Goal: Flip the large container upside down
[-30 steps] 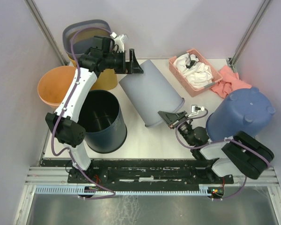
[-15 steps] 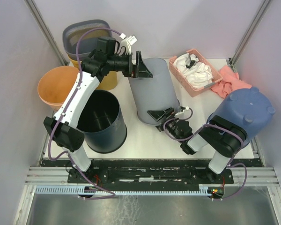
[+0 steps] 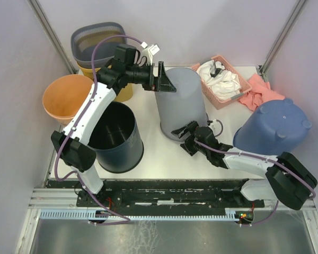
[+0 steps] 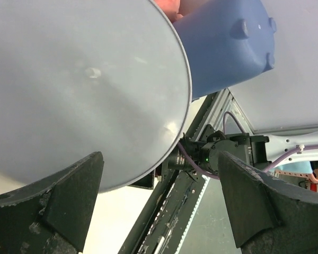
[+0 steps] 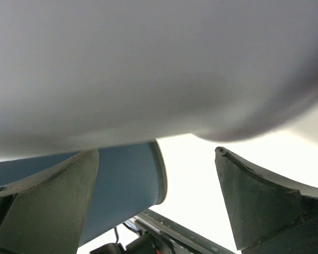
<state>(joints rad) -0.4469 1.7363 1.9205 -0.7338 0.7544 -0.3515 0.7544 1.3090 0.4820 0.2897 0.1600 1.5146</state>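
The grey container (image 3: 183, 103) stands in the middle of the tabletop (image 3: 151, 153) with its closed base uppermost and its mouth down; whether the rim sits flat cannot be told. The dark blue bin (image 3: 114, 137) is just to its left, and the upturned blue tub (image 3: 273, 127) is to its right.

The left arm rises from its base at the near edge, leans over the dark blue bin, and bends at the elbow, so its forearm runs rightward to the container's far-left top edge. The left tool (image 3: 161, 80) is there, and in the wrist view the left tool (image 4: 159, 159) has both fingers spread wide, with the round grey base (image 4: 79, 79) ahead of them and nothing clamped.

The right arm lies low and stretched out leftward across the near tabletop, ending at the container's near bottom edge. The right tool (image 3: 186, 136) is just beside that rim. In its wrist view the right tool (image 5: 156, 152) is likewise spread wide, with the grey wall (image 5: 148, 63) filling the view above the fingers and the dark blue bin (image 5: 122, 180) beyond.
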